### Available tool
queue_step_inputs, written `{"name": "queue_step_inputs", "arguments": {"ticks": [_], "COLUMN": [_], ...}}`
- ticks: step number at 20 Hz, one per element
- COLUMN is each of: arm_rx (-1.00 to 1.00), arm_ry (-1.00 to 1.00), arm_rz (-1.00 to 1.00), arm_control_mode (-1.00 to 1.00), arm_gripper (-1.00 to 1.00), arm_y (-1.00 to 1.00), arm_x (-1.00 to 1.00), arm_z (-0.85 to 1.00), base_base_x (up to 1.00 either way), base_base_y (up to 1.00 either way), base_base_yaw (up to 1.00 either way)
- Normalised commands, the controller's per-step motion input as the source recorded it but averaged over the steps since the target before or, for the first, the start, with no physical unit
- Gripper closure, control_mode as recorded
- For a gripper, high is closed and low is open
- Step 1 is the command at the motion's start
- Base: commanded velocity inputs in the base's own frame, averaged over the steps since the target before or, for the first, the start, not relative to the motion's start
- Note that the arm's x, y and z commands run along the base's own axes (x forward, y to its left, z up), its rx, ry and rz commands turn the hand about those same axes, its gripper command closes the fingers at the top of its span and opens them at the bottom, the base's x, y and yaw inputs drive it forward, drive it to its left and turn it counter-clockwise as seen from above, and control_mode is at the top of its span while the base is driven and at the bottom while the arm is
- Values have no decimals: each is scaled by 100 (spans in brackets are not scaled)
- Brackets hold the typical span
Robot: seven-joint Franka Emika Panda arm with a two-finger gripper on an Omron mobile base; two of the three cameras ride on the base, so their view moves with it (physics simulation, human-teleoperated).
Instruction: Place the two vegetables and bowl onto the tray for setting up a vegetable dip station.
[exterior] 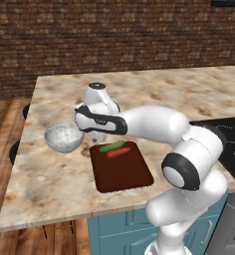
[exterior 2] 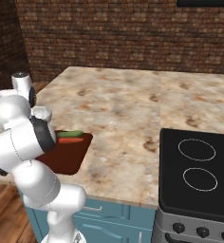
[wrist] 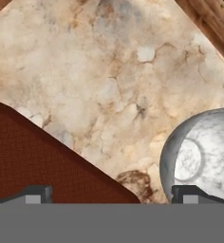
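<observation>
The robot's two-finger hand [wrist: 111, 193] is seen in the hand view with its two small dark fingertips [wrist: 37, 193] spread as wide as they go, one at the lower left and one at the lower right; nothing is held between them, and whether either tip touches anything cannot be told; one tip is seen over the flat dark reddish-brown rectangular tray [wrist: 33, 161], the other over the rim of the round silvery-grey bowl [wrist: 201, 156] with its speckled whitish inside; between the tips a strip of the beige marbled stone table [wrist: 109, 85] is seen. In the left base view the hand [exterior: 93, 134] is placed low above the table [exterior: 50, 184], between the bowl [exterior: 63, 138] and the far left corner of the tray [exterior: 120, 170]; the bowl is set upright on the table just beside the tray's far left corner, off the tray. The small dark green cucumber [exterior: 112, 146] and the small slender orange-red carrot [exterior: 118, 152] are laid side by side on the far end of the tray, the cucumber farther from the robot, the two close together or touching; in the right base view the cucumber [exterior 2: 70, 134] and the carrot [exterior 2: 71, 140] are seen at the same end of the tray [exterior 2: 69, 159], partly behind the arm. No brand, label or writing can be read on anything.
</observation>
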Motion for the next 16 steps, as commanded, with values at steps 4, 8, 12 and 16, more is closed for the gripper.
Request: {"name": "queue_step_inputs", "arguments": {"ticks": [4, 8, 12, 16], "arm_rx": [0, 0, 0, 0], "arm_ry": [-4, 0, 0, 0], "arm_rz": [2, 1, 0, 0], "arm_control_mode": [-100, -100, -100, -100], "arm_gripper": [-100, -100, -100, -100], "arm_y": [6, 12, 31, 35], "arm_x": [32, 29, 27, 24], "arm_z": [-17, -6, -3, -5], "base_base_x": [0, 0, 0, 0], "base_base_y": [0, 0, 0, 0], "base_base_yaw": [0, 0, 0, 0]}}
